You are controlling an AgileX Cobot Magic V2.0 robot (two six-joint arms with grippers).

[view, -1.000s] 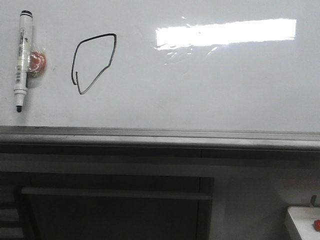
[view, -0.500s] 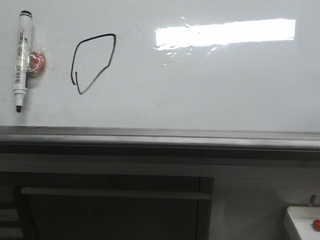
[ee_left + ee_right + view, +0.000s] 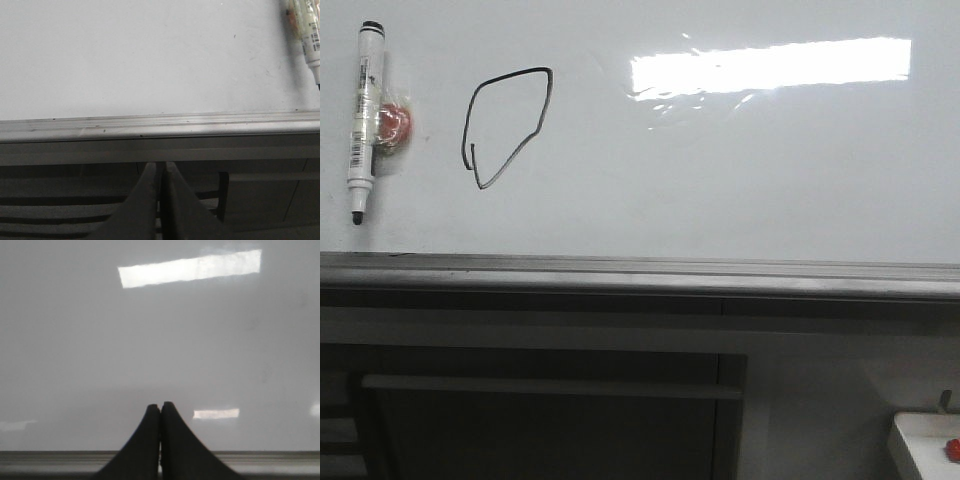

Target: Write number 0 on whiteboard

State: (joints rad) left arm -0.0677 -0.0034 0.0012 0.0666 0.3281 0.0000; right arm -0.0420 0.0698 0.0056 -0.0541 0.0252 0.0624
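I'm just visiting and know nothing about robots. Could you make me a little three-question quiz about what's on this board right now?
1. True or false: the number 0 on the whiteboard is a smooth, round circle.
2. The marker hangs on which side of the drawn loop in the front view? A) left B) right C) below
3. Fill in: in both wrist views, the jaws of the left gripper and right gripper are ____.

Key
1. False: it is lopsided, with corners and a pointed bottom.
2. A
3. Shut, holding nothing.
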